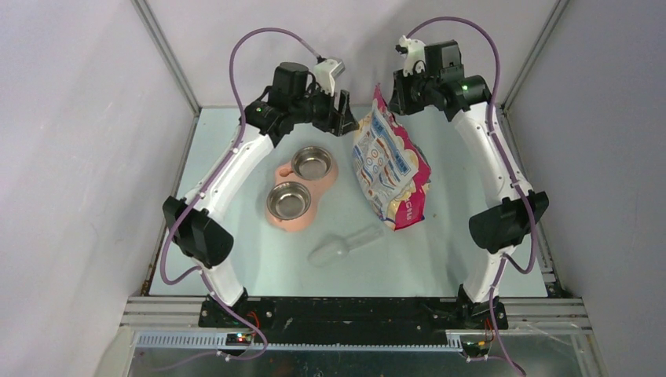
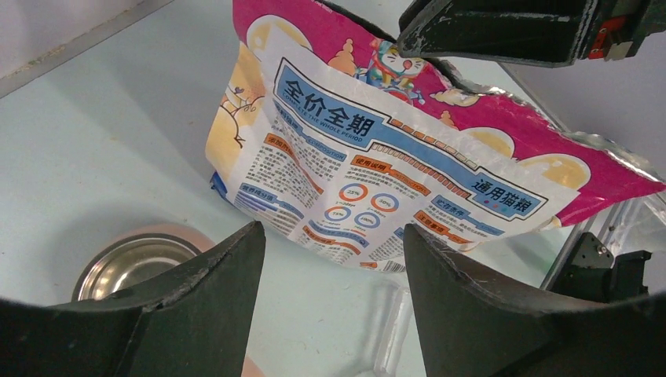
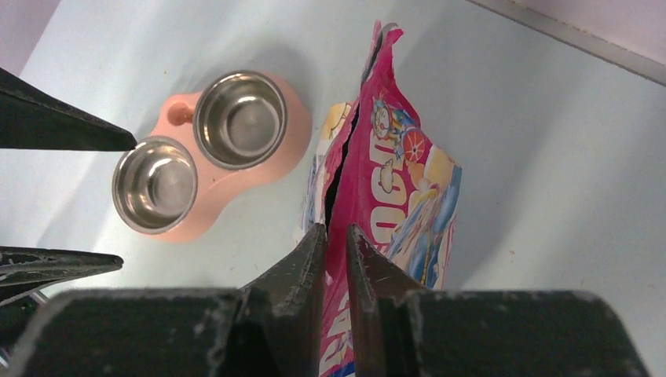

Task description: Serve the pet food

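Pet food cannot be seen; whether it lies inside the cat-food bag (image 1: 390, 169) cannot be told. Right gripper (image 3: 336, 236) pinches the bag's top edge, raised off the table (image 1: 440, 259). Left gripper (image 2: 330, 243) hangs wide open just beside the bag, near the pink twin-bowl feeder (image 1: 302, 221).

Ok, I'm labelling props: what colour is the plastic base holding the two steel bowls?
Salmon-pink plastic base, clearest in right wrist view.

left pincer (image 2: 331, 232) spread wide, right pincer (image 3: 335, 229) pinched narrow (both arms reaching forward)
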